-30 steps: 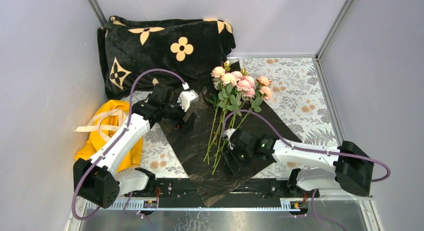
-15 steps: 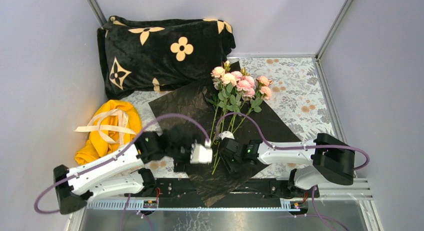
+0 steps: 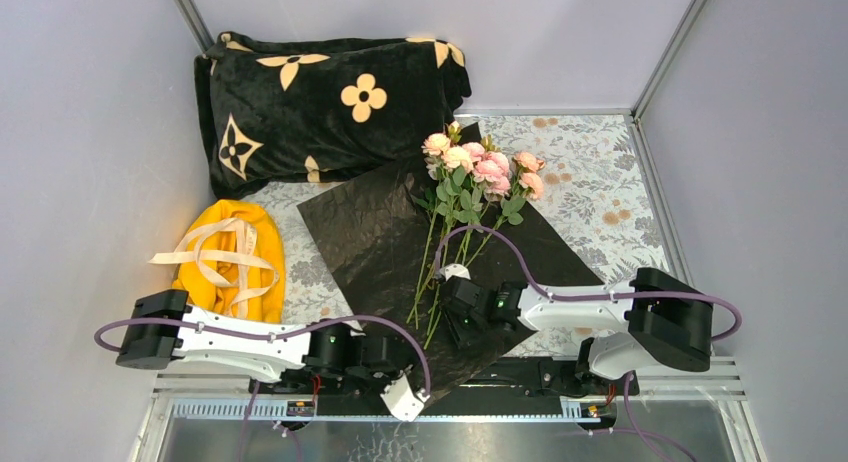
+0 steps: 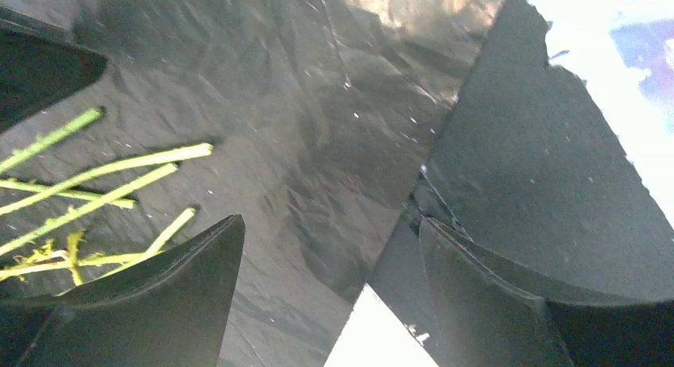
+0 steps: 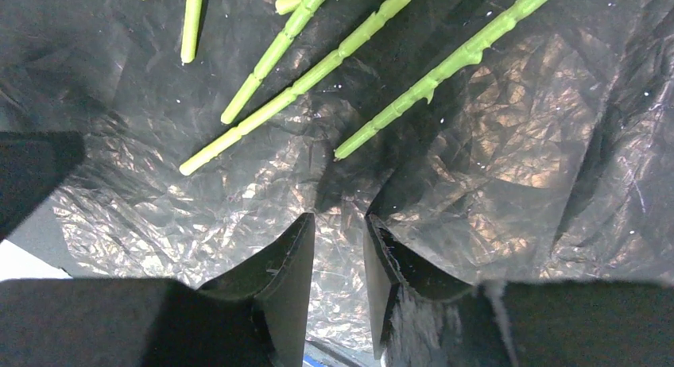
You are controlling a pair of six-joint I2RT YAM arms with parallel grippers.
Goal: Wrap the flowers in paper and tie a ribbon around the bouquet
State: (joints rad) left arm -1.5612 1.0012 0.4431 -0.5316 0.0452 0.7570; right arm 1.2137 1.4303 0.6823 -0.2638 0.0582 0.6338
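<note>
The black paper [image 3: 370, 232] is spread on the tabletop [image 3: 600, 182] at centre frame, with the pink roses [image 3: 480, 172] laid on it, stems [image 5: 318, 73] toward the bottom. The left pincer [image 4: 330, 224] is held spread over the paper's lower corner. The right pincer [image 5: 339, 220] is nearly pressed together below the stem ends; whether paper is pinched cannot be told. The ribbon [image 3: 200, 252] is draped on the yellow cloth [image 3: 190, 287] at left.

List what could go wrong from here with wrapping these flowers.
1. The right claw sits with its jaws nearly together over the paper, right beside the loose stems. Pulling the sheet may scatter them.
2. The left claw hangs open at the paper's near corner. The thin, crinkled sheet might tear or slip when pinched.
</note>
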